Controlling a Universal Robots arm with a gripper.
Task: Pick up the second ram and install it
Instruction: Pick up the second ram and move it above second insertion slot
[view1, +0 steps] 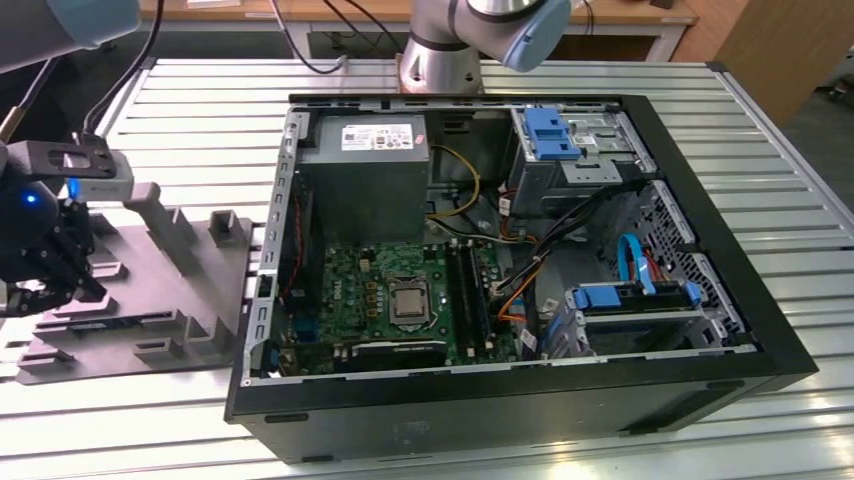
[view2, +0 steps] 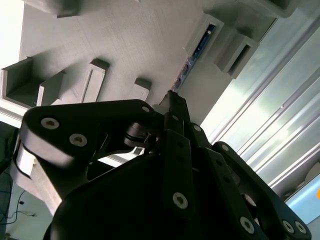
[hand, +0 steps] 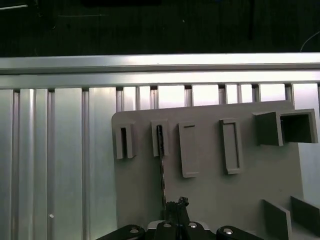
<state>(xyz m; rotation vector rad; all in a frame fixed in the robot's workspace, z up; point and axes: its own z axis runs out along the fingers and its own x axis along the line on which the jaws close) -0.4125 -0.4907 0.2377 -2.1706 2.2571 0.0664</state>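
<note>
Currently at the pick stage, by my read. The black linkage gripper (view1: 54, 292) is down over the grey plastic fixture plate (view1: 187, 300), which lies on the ribbed aluminium tabletop (view1: 200, 100).

The second ram (hand: 161, 165), a long thin dark blue-green memory stick, stands on edge in one of the plate's narrow slots. Its far end is in a raised holder and the rest runs across the plate beneath the gripper. In both wrist views the gripper's tip sits over the stick's middle. I cannot tell whether it is clamped on the stick or merely alongside it.

The stick goes into the black tower computer case (view1: 534, 400), which lies open just beside the plate on the exterior view's right. Its green motherboard (view1: 360, 290) faces up, with the long black memory slots (view1: 467, 285) well apart from the plate.

My judgement is that the stick is not yet lifted. The pick calls for a square hold across the thin faces and a straight pull clear of the slot walls, since a tilt would likely bind it.
</note>
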